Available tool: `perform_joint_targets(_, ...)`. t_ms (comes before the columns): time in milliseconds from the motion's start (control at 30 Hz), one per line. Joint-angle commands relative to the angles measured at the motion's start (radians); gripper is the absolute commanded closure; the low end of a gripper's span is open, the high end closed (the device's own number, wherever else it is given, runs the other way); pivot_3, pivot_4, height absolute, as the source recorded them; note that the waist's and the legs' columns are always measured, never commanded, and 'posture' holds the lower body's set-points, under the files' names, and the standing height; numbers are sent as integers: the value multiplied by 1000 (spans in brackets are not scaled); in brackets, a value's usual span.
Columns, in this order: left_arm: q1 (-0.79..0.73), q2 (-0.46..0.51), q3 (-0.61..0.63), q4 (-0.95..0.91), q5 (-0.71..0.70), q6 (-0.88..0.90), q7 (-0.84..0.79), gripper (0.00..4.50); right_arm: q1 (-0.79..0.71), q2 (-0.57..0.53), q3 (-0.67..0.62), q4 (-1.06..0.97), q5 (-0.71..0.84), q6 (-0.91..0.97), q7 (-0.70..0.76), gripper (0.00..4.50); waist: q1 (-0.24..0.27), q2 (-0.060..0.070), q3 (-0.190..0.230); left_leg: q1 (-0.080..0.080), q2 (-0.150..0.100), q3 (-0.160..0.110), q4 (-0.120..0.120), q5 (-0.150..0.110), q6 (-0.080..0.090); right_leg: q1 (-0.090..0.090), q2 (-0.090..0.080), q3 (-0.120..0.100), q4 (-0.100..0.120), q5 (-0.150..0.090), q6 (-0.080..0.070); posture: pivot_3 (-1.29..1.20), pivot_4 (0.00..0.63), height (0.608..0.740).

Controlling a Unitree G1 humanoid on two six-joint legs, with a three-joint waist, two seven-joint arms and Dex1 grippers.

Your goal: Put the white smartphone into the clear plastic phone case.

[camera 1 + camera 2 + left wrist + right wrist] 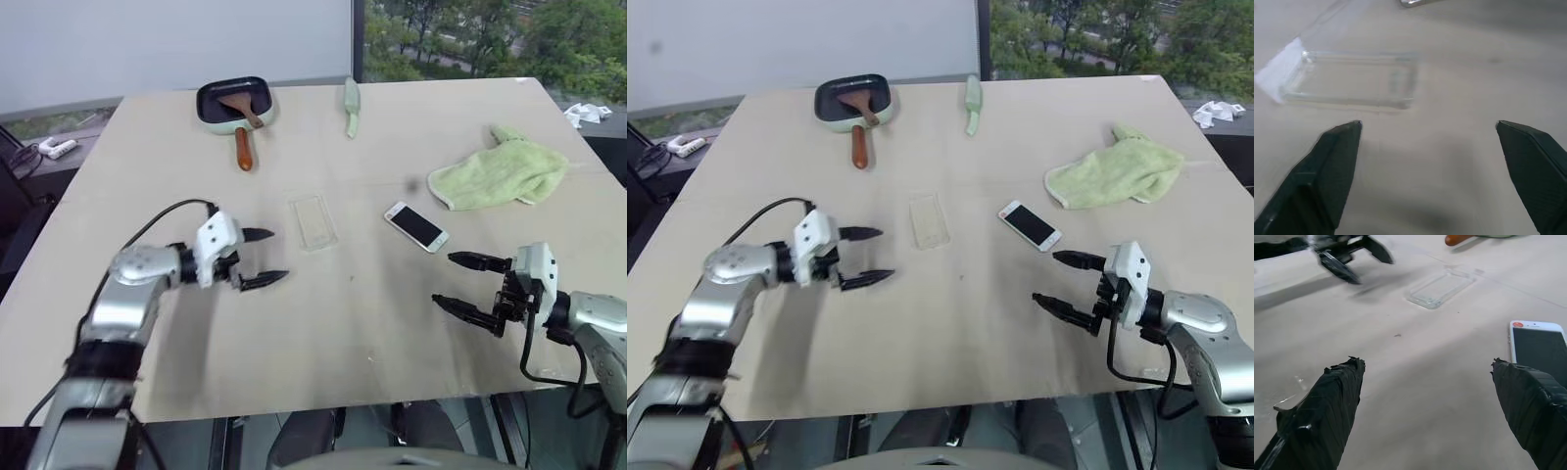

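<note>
Phone: white smartphone (415, 226) flat on table (323, 323), screen up, apart from case, ready for pickup.
Case: clear plastic phone case (313, 221) mid-table, empty.
Left gripper (257, 258): spread wide, holding nothing, aimed at case.
Right gripper (468, 285): agape, empty, near phone.

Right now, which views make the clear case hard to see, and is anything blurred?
Left eye view: the case is a faint outline on the table. Left wrist view: soft, with glossy edges. Right wrist view: the left gripper is smeared.
</note>
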Motion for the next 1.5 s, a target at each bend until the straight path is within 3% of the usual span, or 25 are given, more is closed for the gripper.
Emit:
perform_joint_targets(33, -200, -37, -70, 318, 107, -184, -90, 15, 27, 5, -25, -82, 3, 6, -52, 0, -2, 0, 0, -3, 0, 0, 0, 0, 0, -3, 0, -1, 0, 0, 0, 0, 150, 740)
perform_joint_targets(233, -484, -99, -152, 727, 280, -375, -64, 15, 99, 10, -63, -145, 6, 9, -107, 0, -28, -5, 3, -5, -1, 1, 1, 0, 0, -5, -1, -2, 0, 0, 1, 0, 150, 740)
perform_joint_targets(500, -571, -151, -239, 858, 445, -464, -119, 15, 154, 13, -95, -185, 7, 10, -159, 0, -29, -7, 2, -2, -1, 2, 3, 0, 0, -3, 1, -1, 5, 1, 2, 0, 150, 740)
perform_joint_targets(600, -573, -159, -248, 865, 472, -470, -155, 789, 161, 7, -107, -176, 8, 7, -156, 0, -29, -7, 2, -2, -1, 2, 3, 0, 0, -3, 2, -1, 5, 1, 2, 0, 150, 740)
perform_joint_targets(800, -562, -159, -246, 868, 492, -469, -171, 3754, 141, 7, -100, -164, 7, 12, -151, 0, -25, -6, 0, 1, -1, 2, 4, 0, 1, 0, 5, 0, 6, 1, 2, 0, 150, 740)
perform_joint_targets(867, -559, -156, -240, 868, 490, -466, -171, 4459, 131, 5, -97, -155, 5, 12, -147, 0, -26, -6, 0, 2, -1, 2, 4, 0, 1, 2, 5, 0, 6, 1, 3, 0, 150, 740)
perform_joint_targets(1267, -531, -174, -121, 791, 358, -391, -310, 4459, 97, 1, -75, -122, 0, 8, -117, 0, -35, -7, 0, 1, -1, 2, 5, 0, 1, 1, 5, 0, 5, 2, 3, 0, 150, 740)
perform_joint_targets(1500, -433, -195, -90, 513, 234, -208, -349, 4459, 91, -3, -72, -114, 0, 9, -100, 0, -42, -7, 0, -1, 0, 1, 7, 0, 1, 0, 3, 0, 5, 2, 3, 0, 150, 740)
